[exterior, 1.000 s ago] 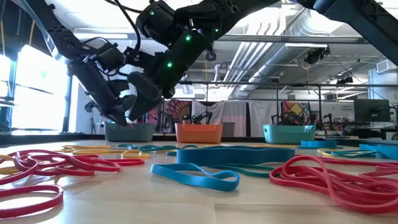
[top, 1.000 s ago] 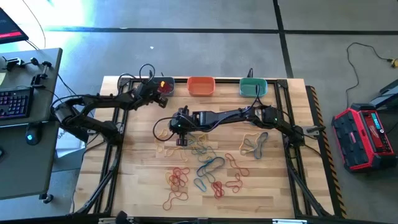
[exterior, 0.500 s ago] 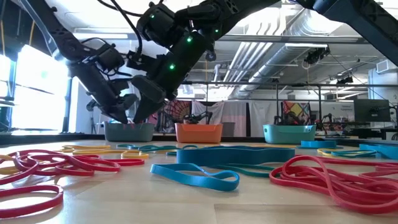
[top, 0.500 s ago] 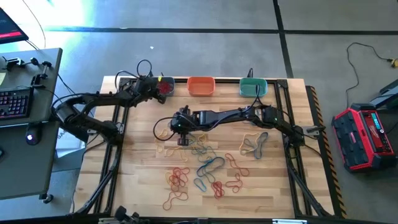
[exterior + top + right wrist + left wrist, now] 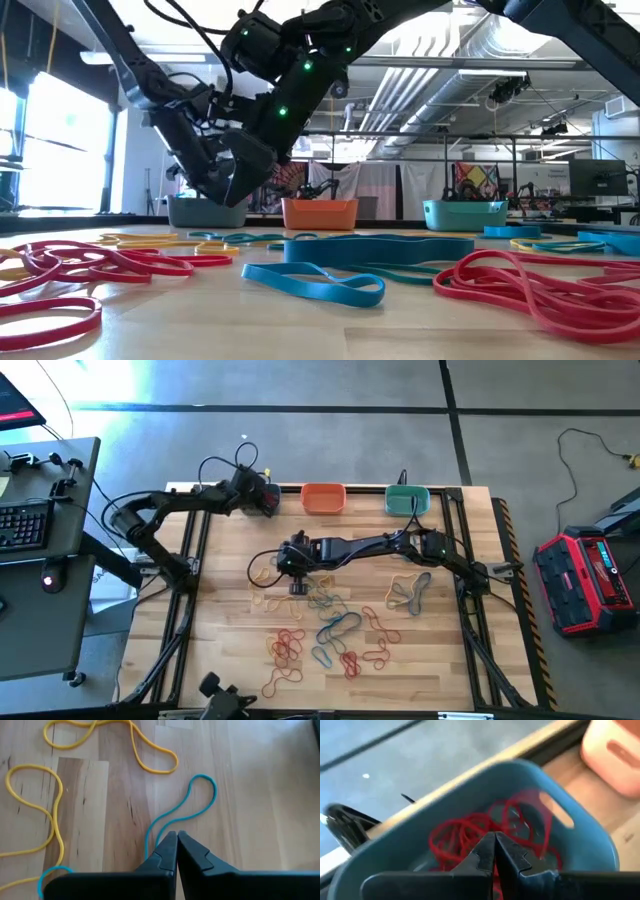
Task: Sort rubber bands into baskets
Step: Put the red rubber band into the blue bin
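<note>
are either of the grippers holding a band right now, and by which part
The right gripper is shut on a teal rubber band, pinching one end of its loop. The left gripper, shut over the grey-blue basket, holds nothing visible.

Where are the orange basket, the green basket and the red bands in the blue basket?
orange basket (image 5: 323, 498), high view, its inside.
green basket (image 5: 407, 500), high view, its inside.
red bands (image 5: 465, 835), left wrist view, tangle's middle.

three baskets (image 5: 323, 498) are lined up along the table's far edge: grey-blue (image 5: 580, 840), orange, teal. red rubber bands (image 5: 465, 832) are heaped in the grey-blue one; red, yellow and blue loops (image 5: 320, 625) are scattered mid-table.
</note>
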Controlling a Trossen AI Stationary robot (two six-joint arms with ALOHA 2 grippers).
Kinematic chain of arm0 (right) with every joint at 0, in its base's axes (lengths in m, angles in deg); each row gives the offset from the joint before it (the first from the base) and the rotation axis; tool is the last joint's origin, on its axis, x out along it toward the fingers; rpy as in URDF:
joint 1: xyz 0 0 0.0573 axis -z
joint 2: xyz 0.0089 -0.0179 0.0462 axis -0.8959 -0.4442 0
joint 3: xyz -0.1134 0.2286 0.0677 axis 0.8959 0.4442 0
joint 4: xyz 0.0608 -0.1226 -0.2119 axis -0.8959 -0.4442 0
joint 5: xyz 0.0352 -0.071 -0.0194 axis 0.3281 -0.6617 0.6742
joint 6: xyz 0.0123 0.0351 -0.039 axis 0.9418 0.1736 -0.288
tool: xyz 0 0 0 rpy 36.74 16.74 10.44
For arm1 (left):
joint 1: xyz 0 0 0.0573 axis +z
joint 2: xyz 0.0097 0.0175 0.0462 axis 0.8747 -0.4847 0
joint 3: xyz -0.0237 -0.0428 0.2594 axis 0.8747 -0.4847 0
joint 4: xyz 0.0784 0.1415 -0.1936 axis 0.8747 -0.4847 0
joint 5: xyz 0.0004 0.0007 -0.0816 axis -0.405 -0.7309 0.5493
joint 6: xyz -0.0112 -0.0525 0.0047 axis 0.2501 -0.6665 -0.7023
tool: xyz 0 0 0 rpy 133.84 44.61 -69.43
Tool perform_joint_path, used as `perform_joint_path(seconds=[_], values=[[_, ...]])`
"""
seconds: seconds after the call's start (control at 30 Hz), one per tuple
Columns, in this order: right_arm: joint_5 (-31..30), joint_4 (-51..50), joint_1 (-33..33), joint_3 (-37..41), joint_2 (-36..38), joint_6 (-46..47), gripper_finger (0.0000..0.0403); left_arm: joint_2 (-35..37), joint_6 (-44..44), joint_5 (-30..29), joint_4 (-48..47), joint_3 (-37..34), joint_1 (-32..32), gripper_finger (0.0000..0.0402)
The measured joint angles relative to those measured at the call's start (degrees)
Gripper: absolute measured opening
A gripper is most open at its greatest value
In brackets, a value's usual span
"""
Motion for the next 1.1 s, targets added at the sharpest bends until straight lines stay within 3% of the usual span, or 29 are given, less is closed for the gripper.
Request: perform_joint_path(seconds=[0.27, 0.6, 0.87, 1.1], values=[[-0.02, -0.11, 0.07, 0.0, 0.0, -1.23, 0.0, 5.45, 1.37, 0.07, 2.12, -2.98, -1.12, 0.0044], [0.02, 1.69, 0.11, 0.0, 0.26, -2.64, 0.0, 25.51, 0.55, 0.97, 11.78, -15.95, -8.12, 0.0078], [0.67, 4.33, 0.4, 0.14, 0.26, -1.09, 0.0, 38.41, 1.6, 1.73, 11.8, -19.56, -15.9, 0.0078], [1.84, 15.66, 0.46, 10.72, 3.38, 1.12, 0.0, 43.85, 2.43, 1.74, 11.75, -19.64, -19.56, 0.0078]])
